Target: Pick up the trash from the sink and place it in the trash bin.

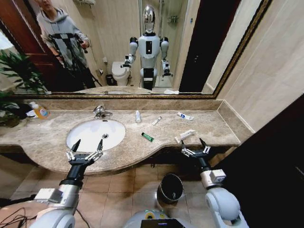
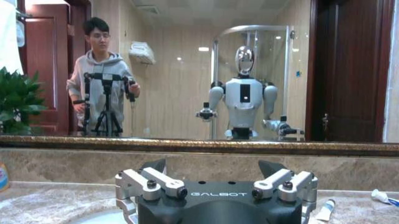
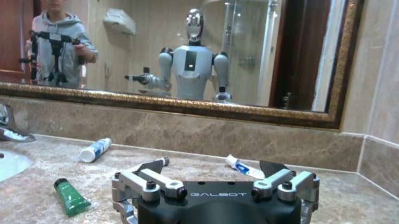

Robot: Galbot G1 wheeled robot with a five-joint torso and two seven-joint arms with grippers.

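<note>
Marble surround [image 1: 57, 124] — scattered trash [image 1: 147, 137]

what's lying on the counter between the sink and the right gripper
In the head view, the dark green tube lies on the marble between the sink and the right gripper.

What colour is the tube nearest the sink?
Dark green tube, clearest in the right wrist view.

Gold-framed wall mirror [image 1: 118, 47], beige wall tiles [image 1: 275, 76], tiled floor [image 1: 123, 194].
</note>
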